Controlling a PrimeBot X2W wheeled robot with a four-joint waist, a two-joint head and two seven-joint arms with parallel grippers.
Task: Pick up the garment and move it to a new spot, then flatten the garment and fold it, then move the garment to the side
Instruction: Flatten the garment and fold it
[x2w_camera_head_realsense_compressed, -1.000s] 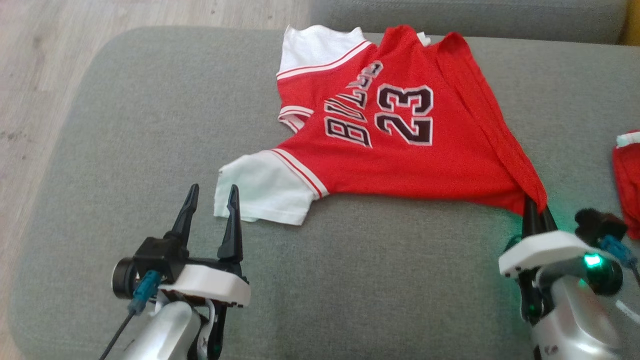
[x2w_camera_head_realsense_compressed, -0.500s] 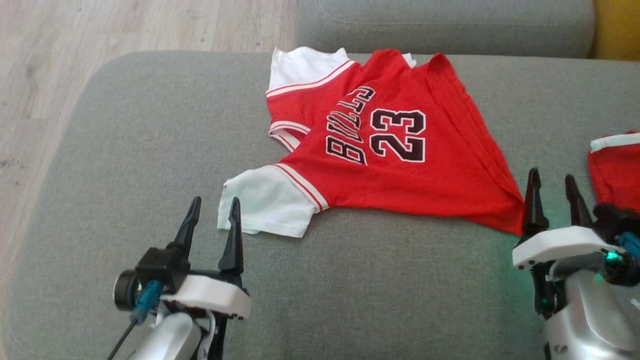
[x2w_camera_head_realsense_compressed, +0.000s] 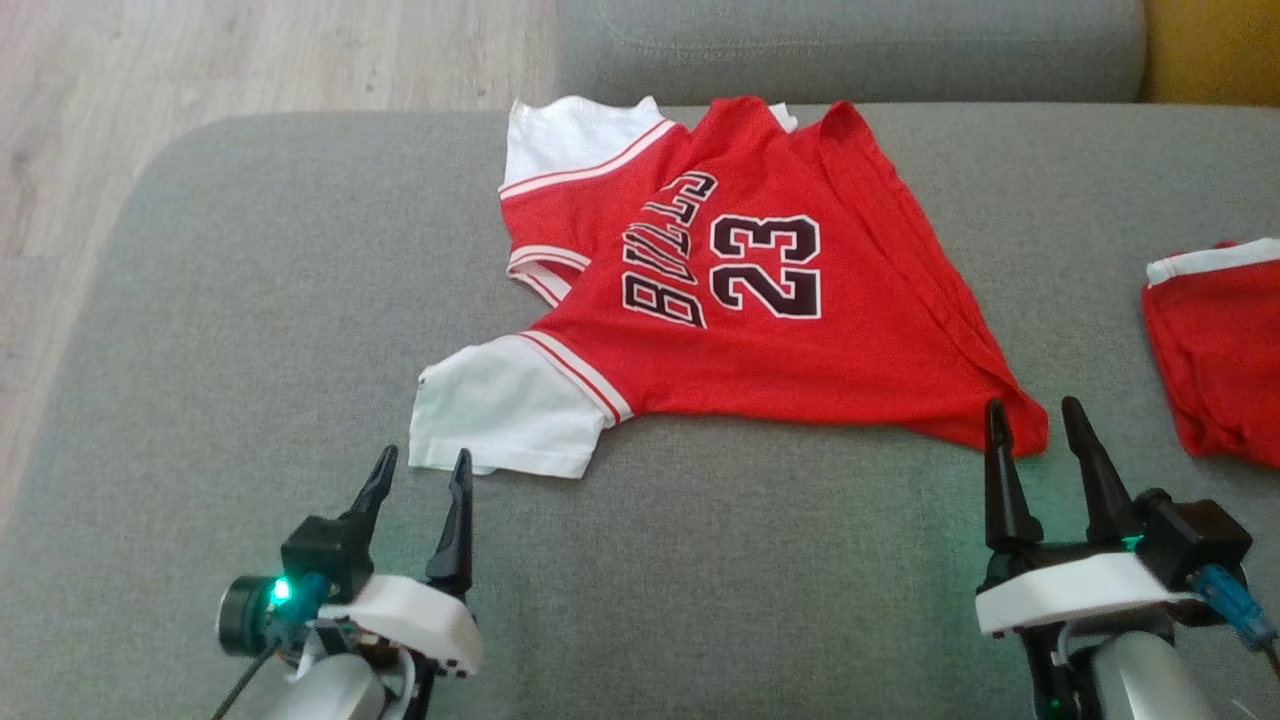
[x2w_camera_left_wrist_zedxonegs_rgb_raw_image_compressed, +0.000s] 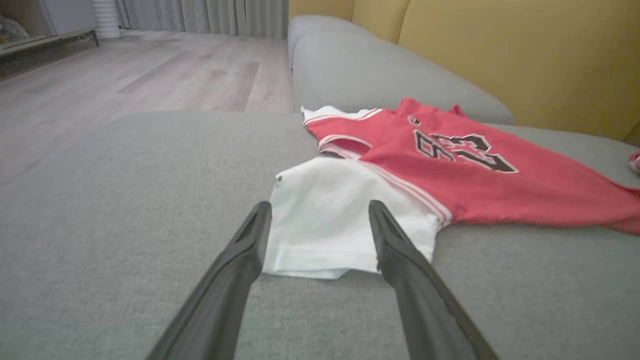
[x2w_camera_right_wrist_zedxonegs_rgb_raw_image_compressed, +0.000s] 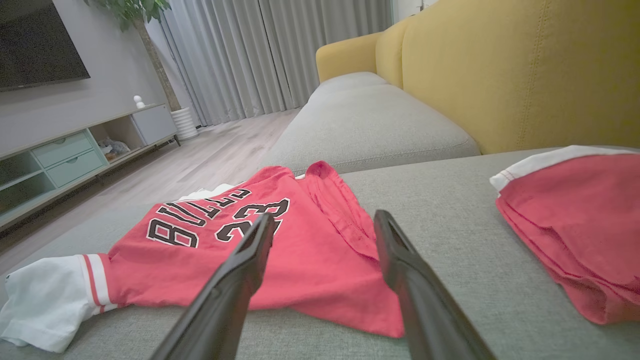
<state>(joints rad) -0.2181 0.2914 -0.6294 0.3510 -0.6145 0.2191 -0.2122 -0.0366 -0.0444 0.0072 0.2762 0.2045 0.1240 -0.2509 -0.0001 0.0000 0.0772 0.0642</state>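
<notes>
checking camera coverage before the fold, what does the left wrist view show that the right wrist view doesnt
Left wrist view: the left gripper, open, straddling the near white sleeve of the red number 23 basketball jersey.
Right wrist view: the right gripper, open, by the jersey's red bottom corner, plus a dark wall television and a pale green drawer unit.
Both: the jersey, the grey fabric sofa cushion, the yellow sofa backrest.

Three cameras, one sofa seat (x2w_camera_head_realsense_compressed: 700, 580)
Head looks steeply down; wrists skim low from its near edge, all sharing the jersey (x2w_camera_head_realsense_compressed: 800, 350).
</notes>
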